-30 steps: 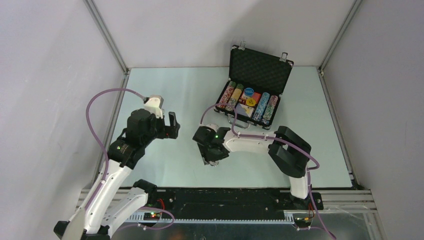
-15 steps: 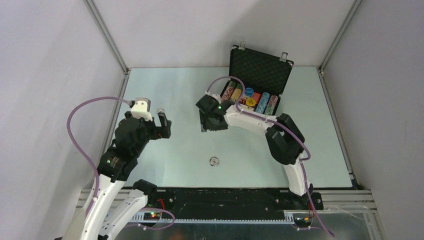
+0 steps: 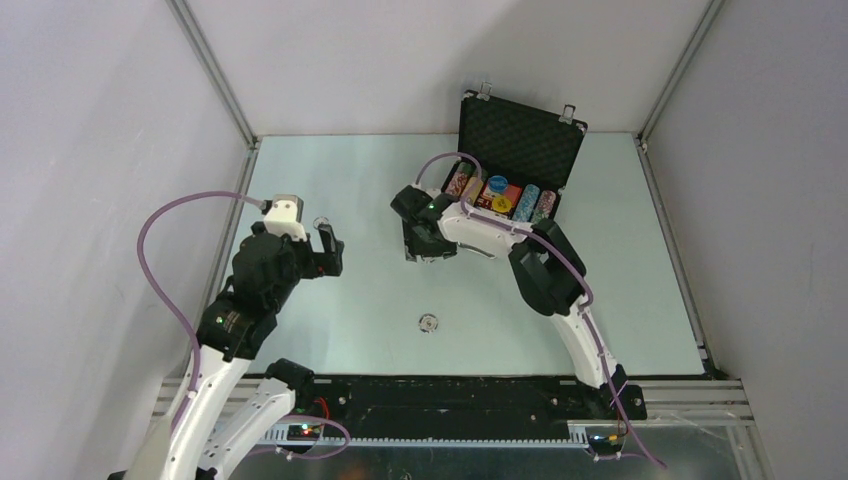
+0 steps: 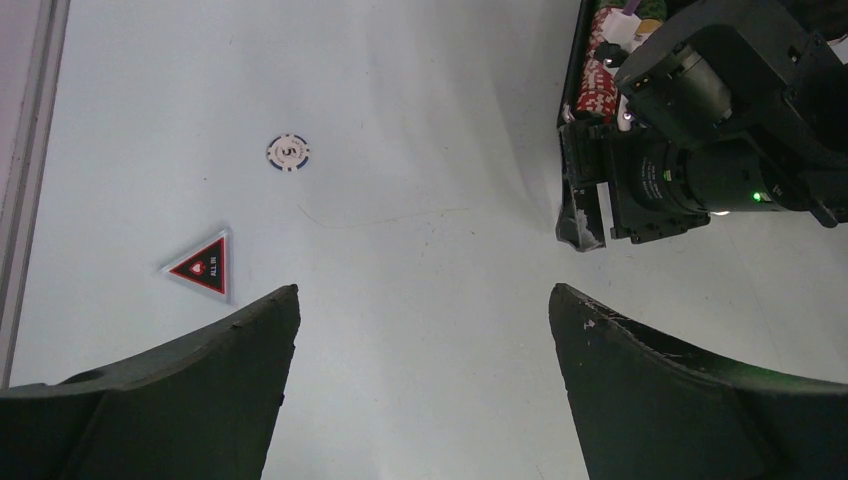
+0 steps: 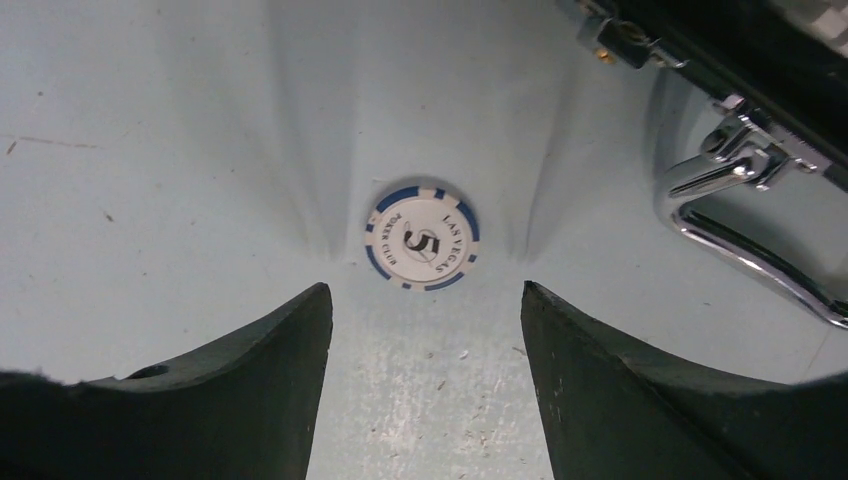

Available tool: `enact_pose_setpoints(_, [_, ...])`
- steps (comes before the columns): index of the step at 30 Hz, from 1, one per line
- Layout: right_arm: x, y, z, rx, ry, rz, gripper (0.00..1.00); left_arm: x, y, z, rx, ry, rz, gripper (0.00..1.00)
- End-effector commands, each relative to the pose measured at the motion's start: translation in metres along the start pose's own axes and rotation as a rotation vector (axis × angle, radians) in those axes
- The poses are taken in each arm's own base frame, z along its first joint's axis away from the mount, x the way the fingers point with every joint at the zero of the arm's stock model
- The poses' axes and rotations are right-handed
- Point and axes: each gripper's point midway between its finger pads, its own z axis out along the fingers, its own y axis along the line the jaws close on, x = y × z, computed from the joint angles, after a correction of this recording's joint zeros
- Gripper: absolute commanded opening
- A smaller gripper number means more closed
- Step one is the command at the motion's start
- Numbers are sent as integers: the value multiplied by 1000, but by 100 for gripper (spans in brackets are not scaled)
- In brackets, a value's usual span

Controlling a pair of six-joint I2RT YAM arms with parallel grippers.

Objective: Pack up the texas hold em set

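Texas hold em set (image 3: pixel 500 205) is mostly packed, by the look of it — the black briefcase (image 3: pixel 520 140) stands at the far side of the table (image 3: pixel 330 170), right of centre, with its lid upright and rows of chips (image 3: pixel 528 203) plus the blue and yellow discs (image 3: pixel 497 184) lying in the tray.

Your right gripper (image 5: pixel 423 286) hangs low over the table just in front of the case, beside the silver handle (image 5: pixel 745 155). Its fingers (image 5: pixel 200 400) stand well apart, with a blue-edged "5" chip (image 5: pixel 422 238) on the table between and just ahead of them. Neither finger touches it, and the gripper has nothing in its hold. I judge this chip to be the one in hand.

A second chip (image 3: pixel 429 322) lies alone on the table towards the near edge, well apart from the case.

Your left gripper (image 4: pixel 422 295) is spread as wide as it goes and is empty. Ahead of it, towards its left side, the wrist view shows another "5" chip (image 4: pixel 288 152) and the triangular "ALL IN" marker (image 4: pixel 205 268), both flat on the table and apart from each other. That chip is probably a third one, though you cannot match it for certain across views.

So roughly three chips and the marker remain to go in — then the lid comes down and the latches (image 3: pixel 567 113) shut.
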Motion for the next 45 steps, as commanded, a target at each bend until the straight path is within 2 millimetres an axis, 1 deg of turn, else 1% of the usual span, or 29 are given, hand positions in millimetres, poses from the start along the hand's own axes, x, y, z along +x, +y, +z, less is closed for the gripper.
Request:
enact_pose_setpoints(1, [-14,-2,0,13,-23,19,73,-6,0,2,2,-26,-11,100])
enact_pose_setpoints(5, [-12,0,11,12,0,15,73,-5,0,2,2,-27,-11,100])
enact_pose_setpoints(8, [-13,3,16,12,8,12,72,-6,0,2,2,-28,-10,100])
enact_pose_setpoints(11, [-11,2,23,29,20,8,72,-6,0,1,1,-28,-11,100])
enact_pose_setpoints(16, [-9,-3,28,47,30,10,70,-5,-1,2,5,-25,-11,100])
enact_pose_setpoints(19, [-8,-5,29,48,33,11,67,-5,-1,2,6,-25,-10,100])
enact_pose_setpoints(23, [-8,-6,29,46,36,12,58,-5,-1,2,6,-23,-11,100])
enact_pose_setpoints(29, [-6,-7,26,41,32,5,52,-5,-1,2,6,-26,-11,100])
enact_pose_setpoints(33, [-8,-7,22,25,9,6,48,-5,-1,3,6,-22,-9,100])
enact_pose_setpoints(39, [-18,-9,7,21,-33,-8,45,-5,-1,3,5,-22,-9,100])
enact_pose_setpoints(45, [-22,-9,-7,10,-58,-15,44,-5,0,3,3,-23,-9,100])
